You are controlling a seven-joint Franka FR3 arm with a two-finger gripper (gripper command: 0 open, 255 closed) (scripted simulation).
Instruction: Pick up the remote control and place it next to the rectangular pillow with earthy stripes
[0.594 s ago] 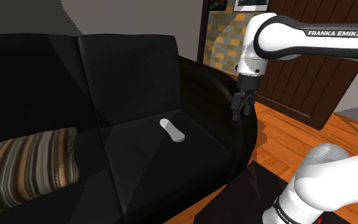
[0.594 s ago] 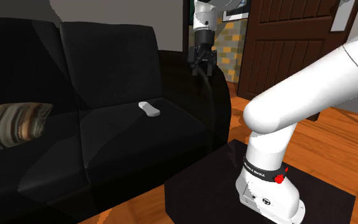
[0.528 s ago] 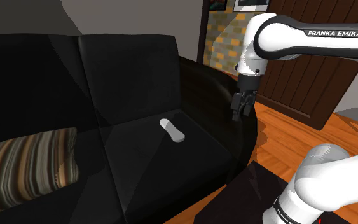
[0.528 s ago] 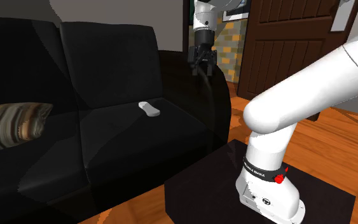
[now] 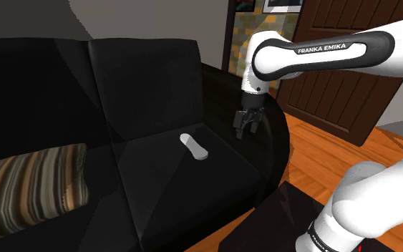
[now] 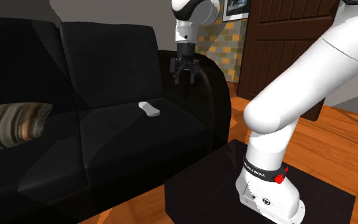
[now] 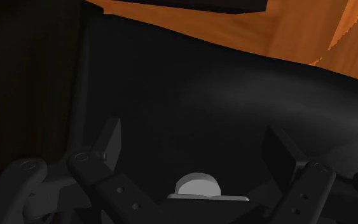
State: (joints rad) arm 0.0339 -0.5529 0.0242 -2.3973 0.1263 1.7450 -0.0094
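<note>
Plainly, the shoulder view has the gripper [image 5: 245, 133] hanging beside the inner face of the black sofa's [image 5: 142, 71] armrest [image 5: 225, 82], at the seat's armrest-side edge. The white remote control [image 5: 193, 146] lies flat on that end cushion, toward its back edge, apart from the fingers. The striped pillow [image 5: 31, 182] rests at the seat's opposite end, well apart from both. A straight descent from here would, I judge, meet the armrest or bare cushion rather than the remote control.

From the second exterior view, the gripper [image 6: 184, 77] hangs above the seat, on the armrest side of the remote control [image 6: 149, 109]. That thing lies slantwise to the cushion's edges, so jaws not turned across its narrow width could nudge it away or pinch one end only.

At the wrist, the fingers [image 7: 110, 143] stand apart with nothing between them, black upholstery ahead and orange floor [image 7: 234, 28] beyond. A soft cushion may yield under a press and let the remote control tilt out of the grasp.
</note>
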